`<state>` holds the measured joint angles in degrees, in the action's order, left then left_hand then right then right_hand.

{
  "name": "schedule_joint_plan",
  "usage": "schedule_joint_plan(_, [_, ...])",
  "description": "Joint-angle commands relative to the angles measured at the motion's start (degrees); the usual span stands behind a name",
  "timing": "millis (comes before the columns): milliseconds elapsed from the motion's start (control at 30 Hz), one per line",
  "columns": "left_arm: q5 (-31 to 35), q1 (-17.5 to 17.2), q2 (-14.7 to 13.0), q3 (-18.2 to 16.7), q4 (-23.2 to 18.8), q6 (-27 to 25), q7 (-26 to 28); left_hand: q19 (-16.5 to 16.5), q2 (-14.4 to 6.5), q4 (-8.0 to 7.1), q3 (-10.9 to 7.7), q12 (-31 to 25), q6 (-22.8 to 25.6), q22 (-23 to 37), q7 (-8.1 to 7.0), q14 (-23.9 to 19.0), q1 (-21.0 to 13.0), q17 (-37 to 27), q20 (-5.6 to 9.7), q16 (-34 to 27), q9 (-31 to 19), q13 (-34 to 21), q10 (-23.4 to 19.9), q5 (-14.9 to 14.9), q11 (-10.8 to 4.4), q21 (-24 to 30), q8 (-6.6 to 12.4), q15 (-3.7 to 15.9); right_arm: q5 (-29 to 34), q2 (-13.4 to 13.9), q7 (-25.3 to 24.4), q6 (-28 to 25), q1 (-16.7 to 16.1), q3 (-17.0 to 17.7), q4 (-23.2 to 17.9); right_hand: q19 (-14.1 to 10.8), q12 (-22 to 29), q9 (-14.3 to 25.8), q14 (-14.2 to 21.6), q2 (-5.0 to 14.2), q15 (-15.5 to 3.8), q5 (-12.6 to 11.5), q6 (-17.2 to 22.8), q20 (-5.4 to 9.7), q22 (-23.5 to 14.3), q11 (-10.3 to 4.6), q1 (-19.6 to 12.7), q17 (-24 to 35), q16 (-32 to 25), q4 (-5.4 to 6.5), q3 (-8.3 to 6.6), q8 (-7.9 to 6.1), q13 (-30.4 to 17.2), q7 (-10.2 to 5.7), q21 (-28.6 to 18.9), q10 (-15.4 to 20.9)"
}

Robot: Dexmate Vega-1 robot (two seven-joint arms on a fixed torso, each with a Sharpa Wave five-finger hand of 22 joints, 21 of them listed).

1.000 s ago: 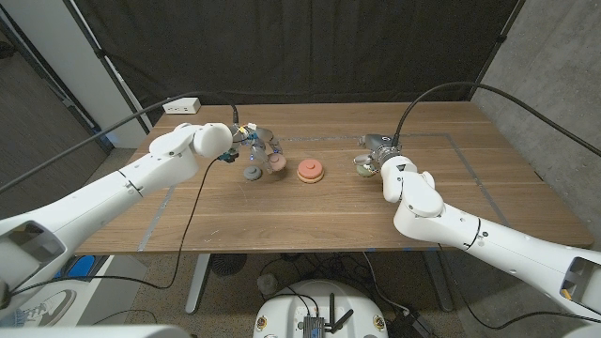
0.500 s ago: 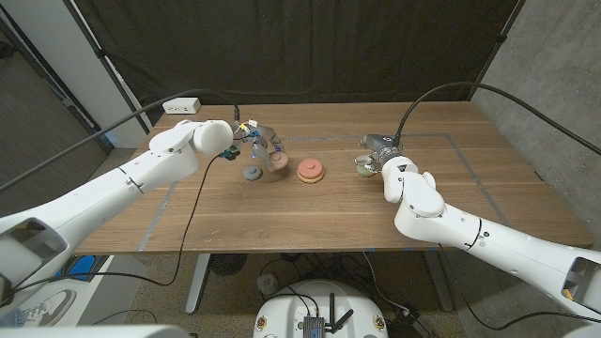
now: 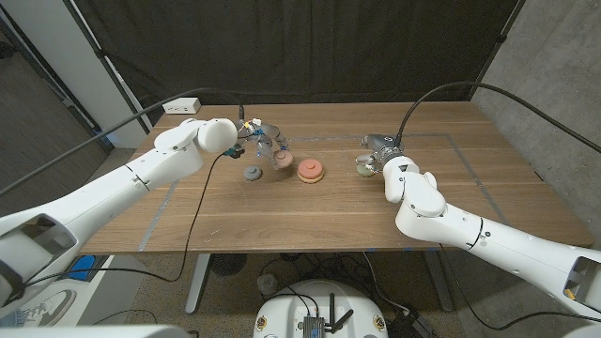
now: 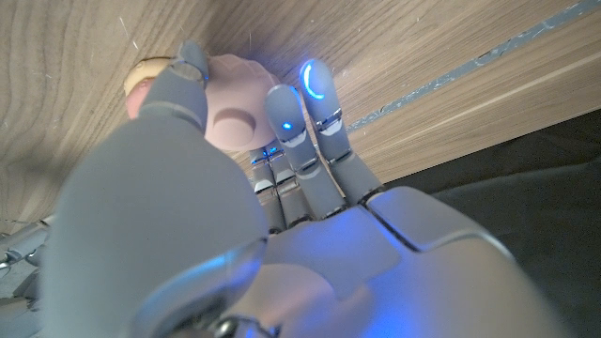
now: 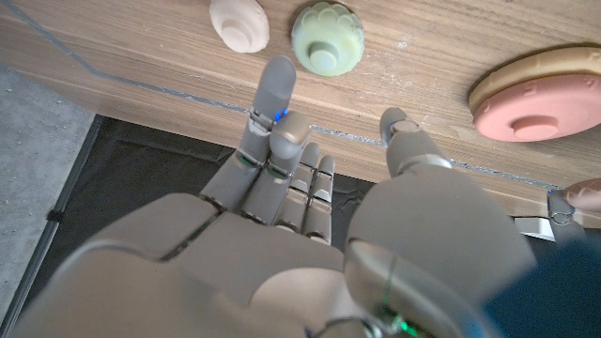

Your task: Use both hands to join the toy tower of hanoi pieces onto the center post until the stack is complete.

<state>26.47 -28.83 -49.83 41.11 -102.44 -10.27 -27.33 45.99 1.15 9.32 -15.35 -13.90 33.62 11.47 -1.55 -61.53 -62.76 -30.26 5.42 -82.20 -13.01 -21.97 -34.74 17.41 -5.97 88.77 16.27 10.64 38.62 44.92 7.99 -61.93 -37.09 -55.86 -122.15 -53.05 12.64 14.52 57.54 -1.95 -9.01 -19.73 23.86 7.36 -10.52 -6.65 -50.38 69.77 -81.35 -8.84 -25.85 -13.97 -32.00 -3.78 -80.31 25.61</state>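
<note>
The pink piece [image 3: 280, 161] sits in my left hand [image 3: 262, 143], pinched between thumb and fingers; in the left wrist view [image 4: 230, 117] I see the piece's studded face with fingertips [image 4: 310, 89] curled round its rim. From the piece, the stack [image 3: 311, 171], a coral disc on a tan base at table centre, lies at about four o'clock in the head view, just beside it, so I judge the coming move to be a short carry that way and a lowering onto the stud. The piece is round, so it has no long axis to line up; what matters is keeping its face level over the stack. A grey piece [image 3: 252, 173] lies on the table at about eight o'clock from the held one, near it. My left hand is the nearer to the stack. My right hand [image 3: 378, 150] is at three o'clock from the stack, well apart, fingers spread and holding nothing, as the right wrist view [image 5: 310, 188] shows plainly. That view also separates a green piece [image 5: 327, 38] and a cream one [image 5: 239, 23] lying ahead of the fingers, where the head view shows one pale lump [image 3: 362, 167] beside the hand. The head view alone gives me both hands against the stack.
</note>
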Motion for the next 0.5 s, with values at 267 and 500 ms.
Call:
schedule_joint_plan(267, [0.4,2.0,2.8,1.6,2.7,2.2,0.6,0.5,-0.9,-0.3,-0.51,0.2,0.9,0.0,0.3,-0.4,1.3,-0.4,6.68,0.2,-0.8,-6.0,-3.8,0.0,-3.06,0.0,-0.07,1.95,-1.4,0.5,-1.2,-0.3,0.0,0.1,-0.2,-0.4,-0.1,0.1,0.5,0.5,-3.46,-0.4,0.5,5.18,-0.1,-0.21,0.1,0.1,0.0,-0.18,-0.49,-0.07,-0.3,0.02,0.1,0.6])
schedule_joint_plan(500, [0.7,2.8,3.7,2.2,3.5,3.1,1.0,0.5,-0.9,-0.27,-0.58,0.4,0.9,0.0,0.31,-0.7,1.3,-0.8,6.68,0.1,-0.9,-6.4,-4.0,-0.1,-2.98,0.0,-0.21,1.95,-1.5,0.6,-1.5,-0.8,0.1,-0.1,-0.5,-0.4,-0.1,0.1,0.7,0.5,-3.45,-0.4,0.6,5.18,-0.1,-0.15,0.1,0.2,-0.1,-0.18,-0.51,-0.07,-0.3,0.01,0.1,0.7])
